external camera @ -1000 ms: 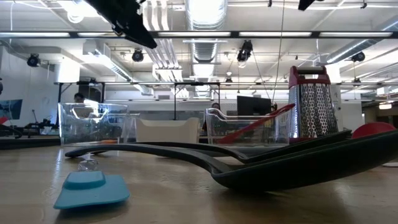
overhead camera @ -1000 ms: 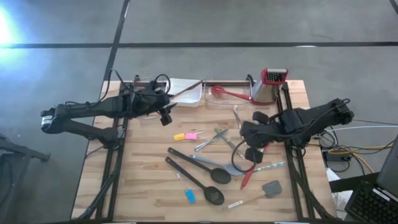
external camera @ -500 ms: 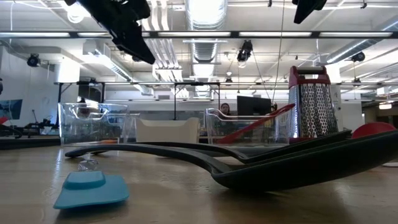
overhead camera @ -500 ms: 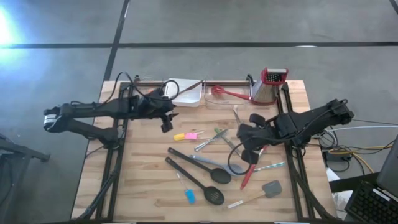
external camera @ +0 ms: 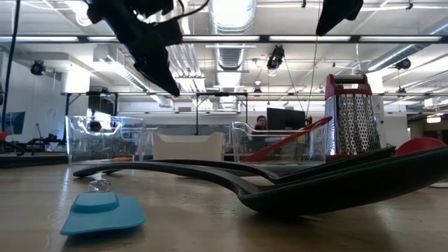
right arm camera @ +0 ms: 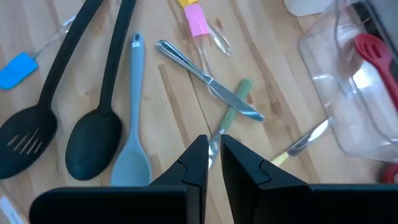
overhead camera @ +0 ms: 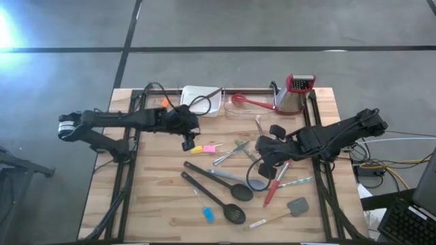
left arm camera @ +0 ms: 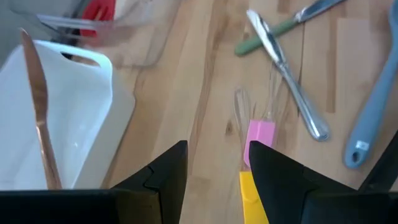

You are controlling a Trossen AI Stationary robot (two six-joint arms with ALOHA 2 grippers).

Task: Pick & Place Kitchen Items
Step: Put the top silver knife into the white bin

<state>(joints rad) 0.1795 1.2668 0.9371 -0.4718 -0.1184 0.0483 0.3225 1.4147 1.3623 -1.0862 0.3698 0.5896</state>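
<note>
Loose utensils lie flat on the wooden table: two black spoons (overhead camera: 214, 190), a grey-blue spoon (right arm camera: 132, 118), a red spatula (overhead camera: 276, 187), a metal knife (right arm camera: 208, 81), a green-handled knife (right arm camera: 233, 106), a grey spatula (overhead camera: 298, 205), a blue piece (overhead camera: 208, 215), and yellow and pink pieces (overhead camera: 204, 148). My left gripper (overhead camera: 187, 141) hangs open above the table just left of the pink piece (left arm camera: 260, 134). My right gripper (overhead camera: 261, 155) hangs shut and empty above the knives; it also shows in its wrist view (right arm camera: 214, 158).
A white tray (overhead camera: 202, 102) with a copper-coloured knife (left arm camera: 38, 106) in it stands at the far edge. Beside it are a clear container (overhead camera: 248, 105) holding a red spoon, and a red-topped box grater (overhead camera: 296, 92). Bare wood lies at the table's near left.
My left gripper has gone from beside the white tray toward the table's right and near edges, to the yellow and pink pieces, and shows lower in the low view. My right gripper has gone toward the table's left edge, off the red spatula and over the knives.
</note>
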